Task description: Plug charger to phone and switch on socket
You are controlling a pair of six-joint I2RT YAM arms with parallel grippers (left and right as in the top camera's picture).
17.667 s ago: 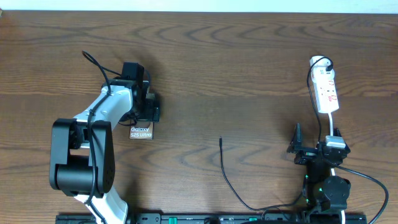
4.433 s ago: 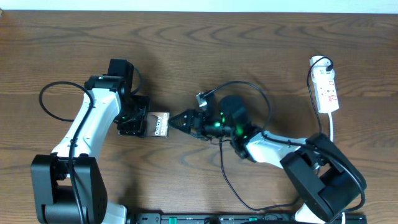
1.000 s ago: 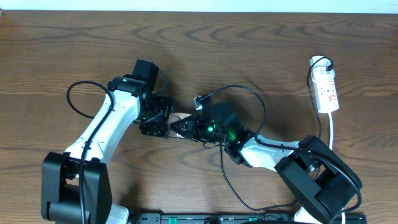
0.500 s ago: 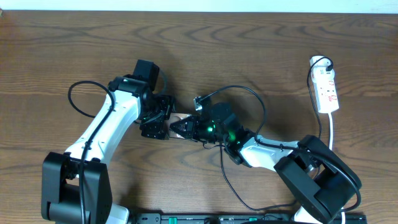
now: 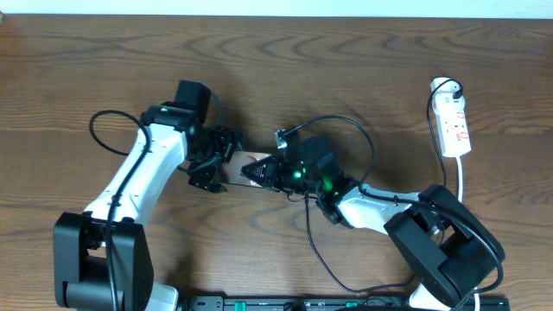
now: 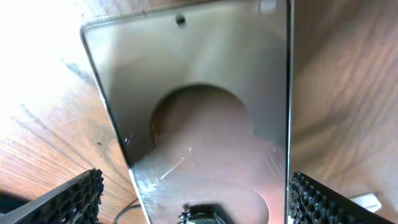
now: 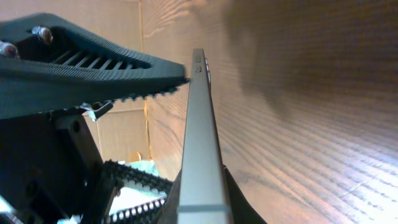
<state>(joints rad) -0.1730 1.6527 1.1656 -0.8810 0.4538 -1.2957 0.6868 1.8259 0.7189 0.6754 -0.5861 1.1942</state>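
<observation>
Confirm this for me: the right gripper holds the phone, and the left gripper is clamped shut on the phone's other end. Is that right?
Not quite. The left gripper is open, not clamped. The left wrist view shows its pads spread to either side of the phone, one of them clearly off the edge. The right gripper does hold the phone.

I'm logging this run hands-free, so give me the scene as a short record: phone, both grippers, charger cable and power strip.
phone: mid-table, between the two grippers
left gripper: open, fingers either side of the phone, not clamping it
right gripper: shut on the phone's near end
charger: cable lying on the table; tip hidden under the right arm, so not seen plugged in
socket: at the table's right side, neither gripper near it; switch position too small to tell
</observation>
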